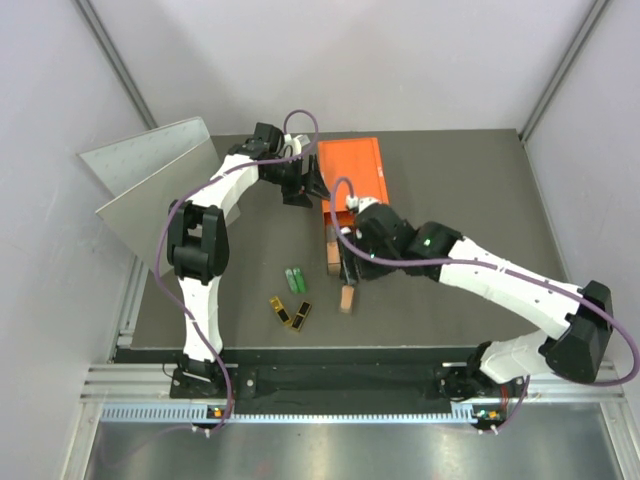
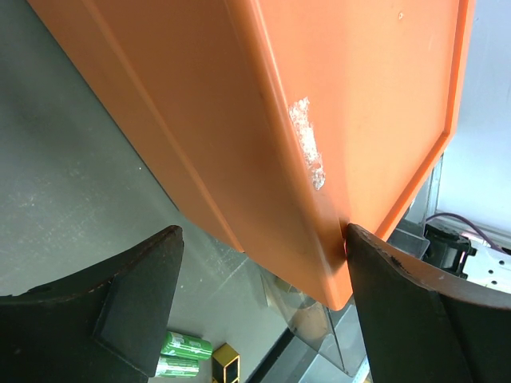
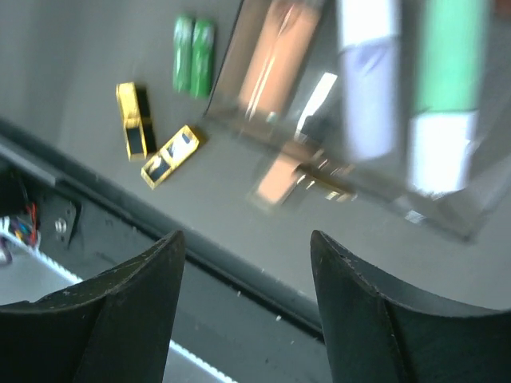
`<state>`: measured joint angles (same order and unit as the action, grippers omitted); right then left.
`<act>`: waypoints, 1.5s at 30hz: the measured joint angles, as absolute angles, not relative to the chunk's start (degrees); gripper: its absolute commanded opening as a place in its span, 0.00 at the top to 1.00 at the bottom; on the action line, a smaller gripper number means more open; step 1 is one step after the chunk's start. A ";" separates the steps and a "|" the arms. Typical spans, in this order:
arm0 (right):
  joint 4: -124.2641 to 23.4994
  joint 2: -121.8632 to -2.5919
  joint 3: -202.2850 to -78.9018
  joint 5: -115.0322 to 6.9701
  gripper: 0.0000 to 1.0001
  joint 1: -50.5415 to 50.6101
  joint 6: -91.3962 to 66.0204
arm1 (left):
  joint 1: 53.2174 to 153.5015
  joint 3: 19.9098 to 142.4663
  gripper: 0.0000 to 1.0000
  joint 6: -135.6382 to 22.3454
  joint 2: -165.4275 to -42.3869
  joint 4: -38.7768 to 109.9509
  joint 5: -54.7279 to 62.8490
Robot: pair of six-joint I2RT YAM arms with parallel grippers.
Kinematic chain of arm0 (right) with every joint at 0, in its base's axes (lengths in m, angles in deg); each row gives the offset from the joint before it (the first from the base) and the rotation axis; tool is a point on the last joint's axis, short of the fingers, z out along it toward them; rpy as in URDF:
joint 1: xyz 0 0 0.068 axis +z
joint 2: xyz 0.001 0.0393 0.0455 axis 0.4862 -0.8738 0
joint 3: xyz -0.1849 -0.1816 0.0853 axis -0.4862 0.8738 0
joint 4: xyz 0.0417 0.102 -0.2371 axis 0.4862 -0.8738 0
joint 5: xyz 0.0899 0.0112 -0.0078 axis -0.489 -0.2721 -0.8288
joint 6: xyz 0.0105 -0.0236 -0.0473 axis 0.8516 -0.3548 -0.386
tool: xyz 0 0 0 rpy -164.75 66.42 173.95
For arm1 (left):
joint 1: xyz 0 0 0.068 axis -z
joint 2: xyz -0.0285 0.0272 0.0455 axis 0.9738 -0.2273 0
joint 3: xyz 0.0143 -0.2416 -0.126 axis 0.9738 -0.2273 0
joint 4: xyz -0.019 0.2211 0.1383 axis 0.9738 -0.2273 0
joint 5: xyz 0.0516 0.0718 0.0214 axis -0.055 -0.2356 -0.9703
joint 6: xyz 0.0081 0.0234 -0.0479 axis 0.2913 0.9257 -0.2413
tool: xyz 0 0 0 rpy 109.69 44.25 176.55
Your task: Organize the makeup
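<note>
Five pieces loose, sticks (image 3: pixel 443 80) in drawer (image 3: pixel 399 96)
Right tool (image 3: pixel 246 239) wide, empty: green tubes (image 3: pixel 194 56), black-gold cases (image 3: pixel 137 120) off its left, peach bottle (image 3: pixel 275 179) just ahead; left tool (image 2: pixel 259 235) wide astride orange box (image 2: pixel 263 96)

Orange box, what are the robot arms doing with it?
The left hand straddles a corner of the orange box, fingers apart. The right hand hangs open over the box's pulled-out clear drawer, which holds some sticks. Two green tubes, two black-gold cases and a peach bottle lie on the table.
</note>
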<state>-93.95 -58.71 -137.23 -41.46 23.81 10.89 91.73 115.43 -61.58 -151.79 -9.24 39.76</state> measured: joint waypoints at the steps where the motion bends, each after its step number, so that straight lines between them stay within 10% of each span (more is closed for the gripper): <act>1: -93.91 -58.47 -136.14 -41.46 0.36 25.36 11.65 | 91.73 115.43 0.15 -61.56 -151.79 -9.24 39.74; 37: -71.63 -76.24 -117.91 -21.48 0.44 39.35 21.75 | 91.73 116.02 0.14 -58.34 -151.79 -10.31 40.03; 45: -69.97 -80.19 -120.99 -18.36 0.63 39.79 21.58 | 91.73 116.28 0.14 -58.21 -151.92 -10.88 39.92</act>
<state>-69.97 -80.19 -120.99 -18.36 39.79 21.58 91.73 116.28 -58.21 -151.92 -10.88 39.92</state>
